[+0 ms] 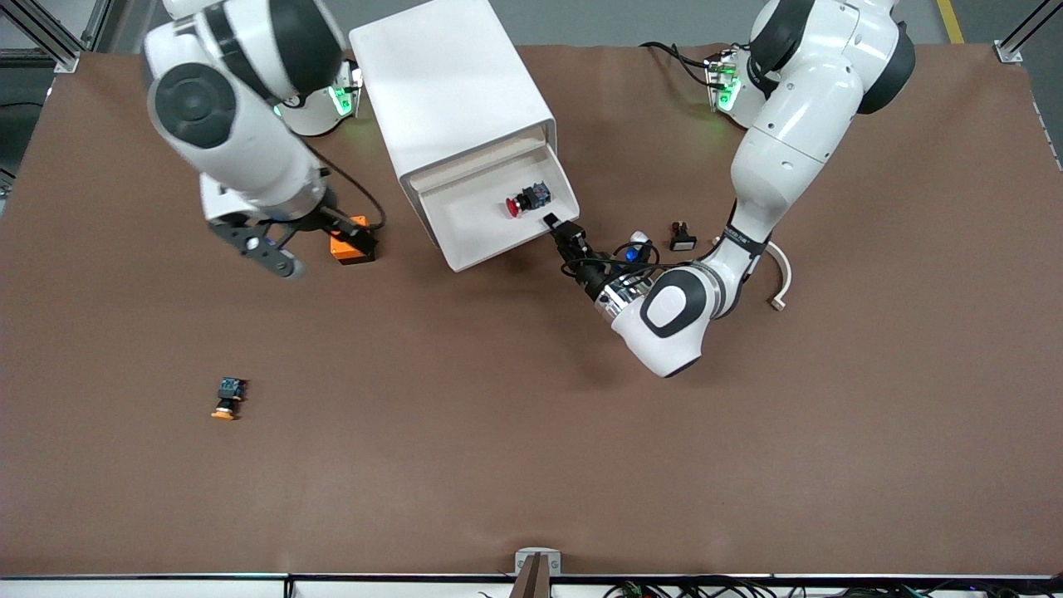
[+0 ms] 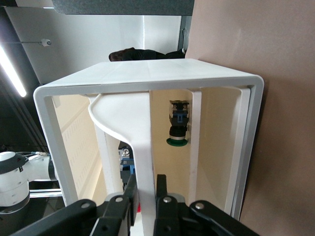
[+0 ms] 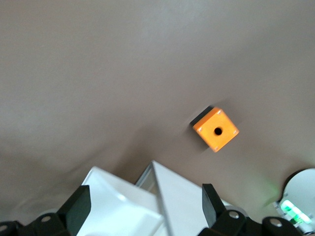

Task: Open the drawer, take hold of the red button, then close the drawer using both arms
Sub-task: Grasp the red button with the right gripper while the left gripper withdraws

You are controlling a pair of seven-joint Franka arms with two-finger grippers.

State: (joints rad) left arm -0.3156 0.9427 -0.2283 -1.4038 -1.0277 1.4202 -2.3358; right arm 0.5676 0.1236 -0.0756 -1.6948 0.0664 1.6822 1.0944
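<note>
My left gripper (image 1: 555,226) fingers are opening around the drawer (image 1: 465,224) front lip; drawer's open w/ the button (image 1: 526,199) inside. Right gripper (image 1: 264,249), fingers spread, hovers by orange box (image 1: 350,246) — must move across to reach the red cap.

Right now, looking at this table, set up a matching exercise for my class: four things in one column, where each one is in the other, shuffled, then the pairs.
Things:
1. red button
2. orange box
3. yellow-orange button
4. left gripper

Places:
A. on the bare table, nearest the front camera
B. inside the open drawer
C. opening around the drawer's front edge
D. on the table by the right gripper, which is open

Pairs: 1-B, 2-D, 3-A, 4-C
</note>
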